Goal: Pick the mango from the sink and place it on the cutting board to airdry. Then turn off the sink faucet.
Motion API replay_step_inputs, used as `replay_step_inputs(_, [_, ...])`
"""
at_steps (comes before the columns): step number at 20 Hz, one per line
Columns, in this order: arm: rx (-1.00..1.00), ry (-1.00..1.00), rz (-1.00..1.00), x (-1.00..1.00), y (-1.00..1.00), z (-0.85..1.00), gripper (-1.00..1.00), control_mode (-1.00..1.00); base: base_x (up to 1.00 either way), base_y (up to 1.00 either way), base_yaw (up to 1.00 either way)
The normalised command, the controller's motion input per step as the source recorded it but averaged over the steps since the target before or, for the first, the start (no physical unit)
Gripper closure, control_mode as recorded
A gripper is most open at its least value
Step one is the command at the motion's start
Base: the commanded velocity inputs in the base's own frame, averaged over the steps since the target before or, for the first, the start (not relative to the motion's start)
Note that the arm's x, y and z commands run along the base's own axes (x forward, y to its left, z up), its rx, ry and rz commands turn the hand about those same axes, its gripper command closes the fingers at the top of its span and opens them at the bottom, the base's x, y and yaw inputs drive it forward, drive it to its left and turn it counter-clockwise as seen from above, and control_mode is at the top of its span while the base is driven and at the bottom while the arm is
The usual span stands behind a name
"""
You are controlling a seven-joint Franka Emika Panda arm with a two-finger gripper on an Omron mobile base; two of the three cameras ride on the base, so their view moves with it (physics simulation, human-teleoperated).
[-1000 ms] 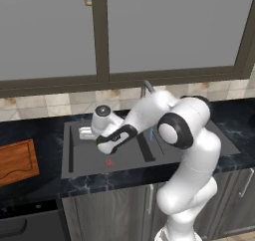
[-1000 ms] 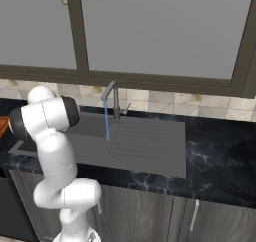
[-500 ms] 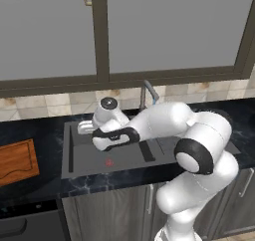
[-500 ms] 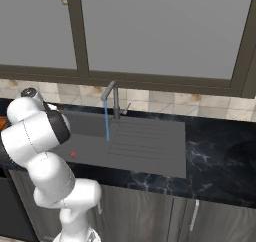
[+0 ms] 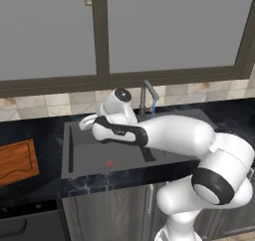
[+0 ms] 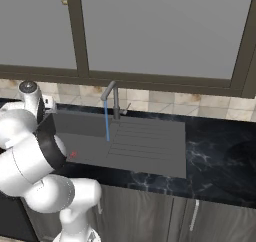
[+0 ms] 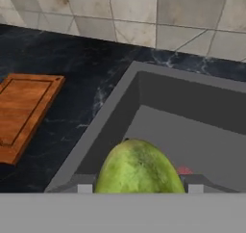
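The gripper (image 7: 137, 188) is pinching the mango (image 7: 138, 167), one finger on each side. The green fruit hangs in the air over the left end of the sink (image 7: 115, 116). The cutting board (image 7: 21, 109) lies flat on the black counter (image 7: 81, 78), off to the left. Blue water (image 6: 106, 120) runs down from the sink faucet (image 6: 114, 97).

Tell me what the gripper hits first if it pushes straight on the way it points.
Holding the mango, the gripper likely meets the sink rim, then counter; depth is unclear.
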Motion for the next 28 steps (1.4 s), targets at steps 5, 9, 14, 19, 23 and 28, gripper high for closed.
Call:
replay_step_inputs(5, [0.00,-0.06,0.27,-0.27,0.00,0.44,1.00,-1.00,0.00,0.00,0.00])
replay_step_inputs(9, [-0.03,-0.07,0.22,-0.41,0.00,0.37,1.00,-1.00,0.00,0.00,0.00])
replay_step_inputs(14, [-0.04,-0.17,0.15,-0.52,0.22,0.21,1.00,-1.00,0.00,0.00,0.00])
replay_step_inputs(19, [-0.06,-0.27,0.05,-0.66,0.36,0.02,1.00,-1.00,0.00,0.00,0.00])
replay_step_inputs(23, [-0.02,-0.12,0.00,-0.39,0.43,0.33,1.00,-1.00,0.00,0.00,0.00])
replay_step_inputs(28, [-0.01,-0.01,0.00,-0.23,0.46,0.46,1.00,-1.00,0.00,0.00,0.00])
